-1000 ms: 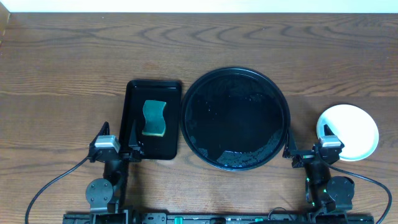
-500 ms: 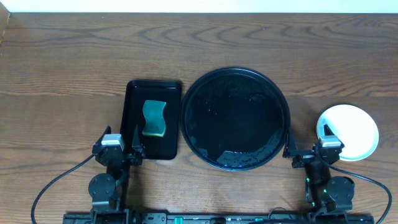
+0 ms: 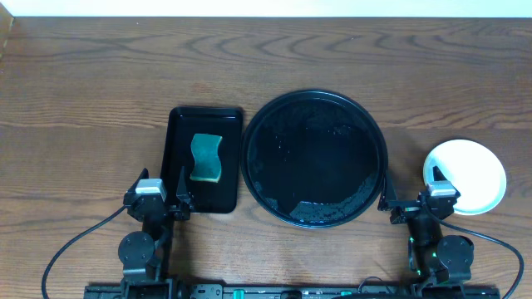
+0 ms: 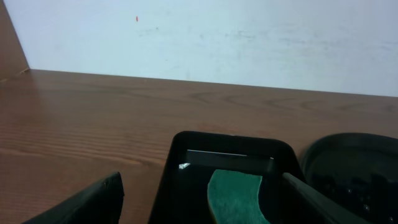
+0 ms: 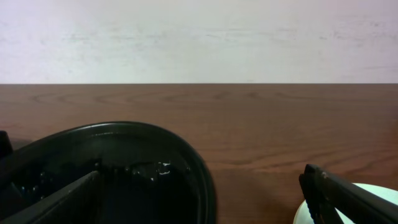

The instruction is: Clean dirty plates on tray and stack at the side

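Plates lie just right of the right gripper, its jaws spread and empty; their number is unclear.

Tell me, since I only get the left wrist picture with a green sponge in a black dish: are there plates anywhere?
Observer: Yes, a white plate lies far right, outside the round tray.
Operator: Anything on that tray?
Observer: No plates; only wet glints on its black surface.
Operator: What's the other claw doing?
Observer: The right claw is open and empty, between tray and plate.
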